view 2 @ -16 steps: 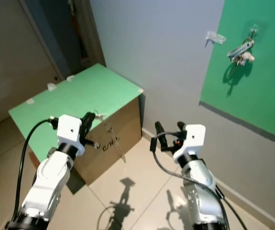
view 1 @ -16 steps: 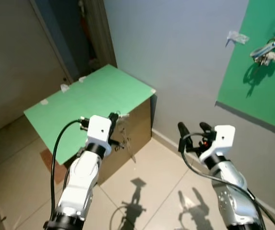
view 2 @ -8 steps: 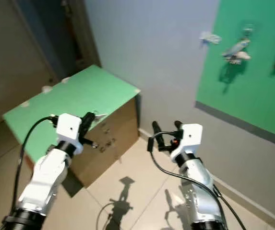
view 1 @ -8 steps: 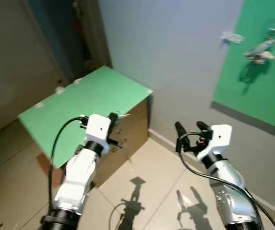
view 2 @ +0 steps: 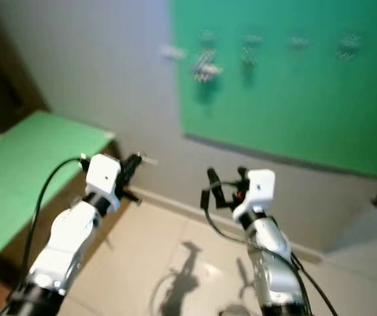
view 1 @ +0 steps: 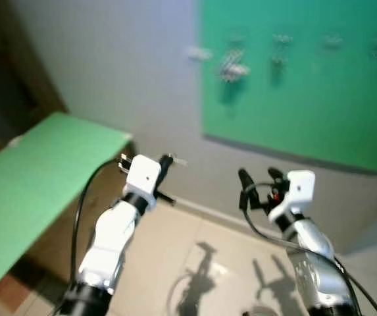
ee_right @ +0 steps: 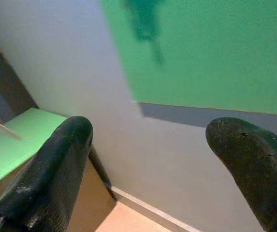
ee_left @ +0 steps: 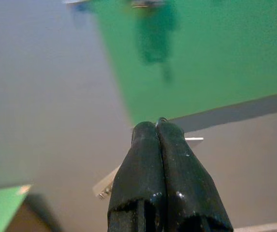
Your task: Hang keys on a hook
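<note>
My left gripper (view 1: pixel 166 160) is raised in front of the grey wall and is shut on the keys (view 1: pixel 179 160); a silver key blade sticks out past its tip. In the left wrist view the fingers (ee_left: pixel 148 159) press together, with bits of the keys (ee_left: pixel 105 183) showing behind them. A green board (view 1: pixel 306 99) on the wall carries a row of hooks (view 1: pixel 281 41). One bunch of keys (view 1: pixel 233 64) hangs at the board's left end. My right gripper (view 1: pixel 257 176) is open and empty, held below the board.
A brown box with a green top (view 1: pixel 37 178) stands at the left against the wall. Pale tiled floor (view 1: pixel 208 263) lies below both arms. A small white fitting (view 1: pixel 198 52) sits on the grey wall just left of the board.
The whole view has swung right: the green board now sits ahead and the box has slid to the left. Both arms hold the same pose, left still gripping the keys.
</note>
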`<state>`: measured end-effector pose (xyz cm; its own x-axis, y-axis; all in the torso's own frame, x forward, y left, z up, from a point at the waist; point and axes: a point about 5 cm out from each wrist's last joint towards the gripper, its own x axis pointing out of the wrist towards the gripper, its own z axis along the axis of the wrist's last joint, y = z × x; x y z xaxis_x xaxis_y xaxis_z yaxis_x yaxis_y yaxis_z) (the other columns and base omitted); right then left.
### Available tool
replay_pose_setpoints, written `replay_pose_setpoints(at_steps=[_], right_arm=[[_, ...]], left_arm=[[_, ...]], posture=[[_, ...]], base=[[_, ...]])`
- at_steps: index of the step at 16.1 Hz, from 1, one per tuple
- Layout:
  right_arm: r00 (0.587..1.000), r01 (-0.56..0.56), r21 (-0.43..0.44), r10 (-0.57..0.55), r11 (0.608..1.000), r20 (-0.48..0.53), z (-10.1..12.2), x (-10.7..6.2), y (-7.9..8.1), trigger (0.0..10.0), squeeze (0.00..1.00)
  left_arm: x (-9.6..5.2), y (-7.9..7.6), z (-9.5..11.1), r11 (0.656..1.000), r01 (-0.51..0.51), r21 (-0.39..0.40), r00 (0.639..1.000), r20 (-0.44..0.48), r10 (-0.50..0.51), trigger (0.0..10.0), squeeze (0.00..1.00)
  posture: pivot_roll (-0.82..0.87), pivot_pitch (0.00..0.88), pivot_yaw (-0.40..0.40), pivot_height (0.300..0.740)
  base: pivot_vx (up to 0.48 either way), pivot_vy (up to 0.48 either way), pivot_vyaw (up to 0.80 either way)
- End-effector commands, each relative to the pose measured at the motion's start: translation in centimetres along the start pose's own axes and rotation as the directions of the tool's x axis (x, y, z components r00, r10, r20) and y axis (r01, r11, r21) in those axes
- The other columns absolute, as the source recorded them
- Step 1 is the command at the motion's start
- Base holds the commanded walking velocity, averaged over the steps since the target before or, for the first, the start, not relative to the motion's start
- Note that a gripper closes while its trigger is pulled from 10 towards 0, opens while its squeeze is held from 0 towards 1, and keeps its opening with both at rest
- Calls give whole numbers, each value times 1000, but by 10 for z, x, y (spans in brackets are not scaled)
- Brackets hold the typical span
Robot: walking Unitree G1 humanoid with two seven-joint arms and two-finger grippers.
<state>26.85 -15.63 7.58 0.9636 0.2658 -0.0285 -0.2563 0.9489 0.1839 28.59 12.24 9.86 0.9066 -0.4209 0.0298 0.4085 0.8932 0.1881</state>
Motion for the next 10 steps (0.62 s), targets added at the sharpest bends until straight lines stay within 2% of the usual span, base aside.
replay_pose_setpoints(at_steps=[1,4,8,10], right_arm=[[1000,15,-3,-15,1000,-13,-2,-2,-4,10000,0],[1000,12,-4,-12,1000,-19,-2,-2,-3,10000,0],[1000,11,-23,-12,1000,-21,-2,0,-3,10000,0],[1000,7,-24,-8,1000,-18,-2,-1,-2,10000,0]], left_arm=[[1,-6,2,999,30,-17,999,12,-30,0,0],[2,-2,2,999,14,-40,1000,12,-14,0,0],[2,7,1,998,-33,-45,999,3,33,0,0],[2,8,1,998,-43,-44,999,2,43,0,0]], posture=[[-246,0,138,740],[-245,0,138,740],[-243,0,138,740],[-242,0,138,740]], base=[[0,-454,-644],[0,-454,-629],[301,-358,0],[0,0,0]])
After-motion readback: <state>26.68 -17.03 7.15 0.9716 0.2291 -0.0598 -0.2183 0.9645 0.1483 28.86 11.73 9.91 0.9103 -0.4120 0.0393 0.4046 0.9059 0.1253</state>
